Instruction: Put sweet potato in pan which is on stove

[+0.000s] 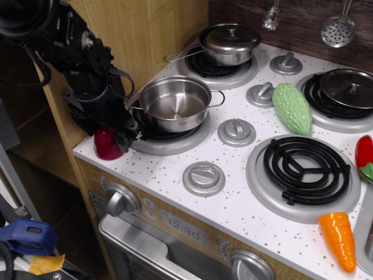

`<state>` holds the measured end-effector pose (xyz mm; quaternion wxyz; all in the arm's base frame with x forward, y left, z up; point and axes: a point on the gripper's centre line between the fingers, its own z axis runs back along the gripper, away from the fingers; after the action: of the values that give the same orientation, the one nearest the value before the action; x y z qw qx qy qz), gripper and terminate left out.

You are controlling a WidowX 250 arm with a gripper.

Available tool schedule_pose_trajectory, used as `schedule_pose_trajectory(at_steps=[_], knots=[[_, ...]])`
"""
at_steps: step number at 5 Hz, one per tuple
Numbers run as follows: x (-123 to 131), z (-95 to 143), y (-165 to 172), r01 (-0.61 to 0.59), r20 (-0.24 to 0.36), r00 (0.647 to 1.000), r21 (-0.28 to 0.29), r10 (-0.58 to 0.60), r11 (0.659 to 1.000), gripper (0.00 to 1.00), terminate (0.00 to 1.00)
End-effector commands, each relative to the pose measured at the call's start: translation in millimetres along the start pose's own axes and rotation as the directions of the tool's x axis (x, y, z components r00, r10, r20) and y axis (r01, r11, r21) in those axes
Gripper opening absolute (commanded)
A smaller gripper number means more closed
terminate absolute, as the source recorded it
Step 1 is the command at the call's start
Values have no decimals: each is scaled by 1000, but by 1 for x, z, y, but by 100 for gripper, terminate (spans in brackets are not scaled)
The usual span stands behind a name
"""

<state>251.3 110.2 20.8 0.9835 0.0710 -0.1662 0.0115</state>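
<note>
The dark red sweet potato (105,147) sits at the front left corner of the white speckled stove (233,195), just left of the front left burner. My black gripper (112,139) is low over it and hides its top. One finger (125,140) stands between the sweet potato and the burner ring; the other is hidden behind the lump. The jaws look open around it. The shiny lidless steel pan (173,104) stands empty on that front left burner, just right of the gripper.
A lidded steel pot (228,42) is on the back left burner and a flat-lidded dark pan (348,87) on the back right. A green gourd (291,108), an orange carrot (339,239) and a red pepper (363,156) lie on the stove top. A wooden wall rises at left.
</note>
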Motion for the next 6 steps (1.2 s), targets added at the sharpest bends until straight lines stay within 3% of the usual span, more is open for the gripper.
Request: schedule_pose_trajectory(at_steps=[1,3,4,6], knots=[[0,-8,7,-14,55,998,2,14,1000,100,0],[-1,-15,10,-30,65,997,-22,31,999,100,0],[1,-9,9,-34,54,998,-9,34,999,0,0],[12,25,-4,-49,27,998,30,49,998,0,0]])
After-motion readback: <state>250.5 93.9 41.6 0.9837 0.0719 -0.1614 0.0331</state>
